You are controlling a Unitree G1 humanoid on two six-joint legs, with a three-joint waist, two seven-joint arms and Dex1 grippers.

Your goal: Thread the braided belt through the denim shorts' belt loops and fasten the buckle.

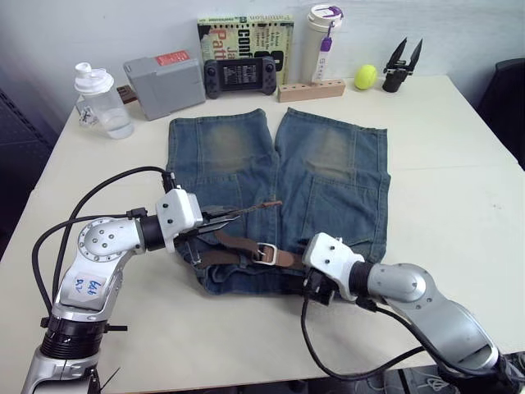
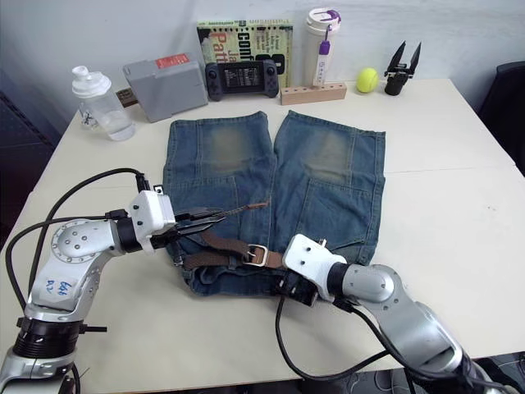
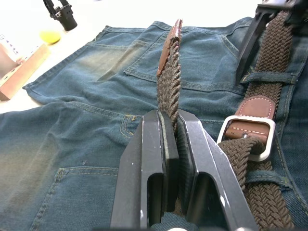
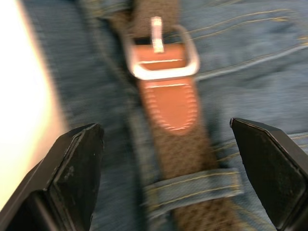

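Observation:
The denim shorts (image 1: 271, 176) lie flat on the table, waistband towards me. The braided belt (image 1: 234, 246) runs along the waistband under a belt loop (image 4: 192, 190). Its silver buckle (image 1: 264, 253) rests near the waistband's middle, the prong lying over the strap. My left gripper (image 1: 228, 216) is shut on the belt's free end, and the leather tip (image 3: 171, 43) sticks out past the fingers above the denim. My right gripper (image 4: 163, 126) hovers open over the waistband just right of the buckle, its fingers (image 4: 77, 168) spread wide either side of the belt's leather tab (image 4: 168, 103).
Along the table's far edge stand a water bottle (image 1: 100, 103), a grey box (image 1: 164, 84), a game controller (image 1: 239, 75), a book (image 1: 246, 41), a white tumbler (image 1: 322, 41), a wooden block (image 1: 312, 89), a yellow ball (image 1: 366, 76) and a black gripper tool (image 1: 402, 66). Bare table (image 1: 451, 189) lies right of the shorts.

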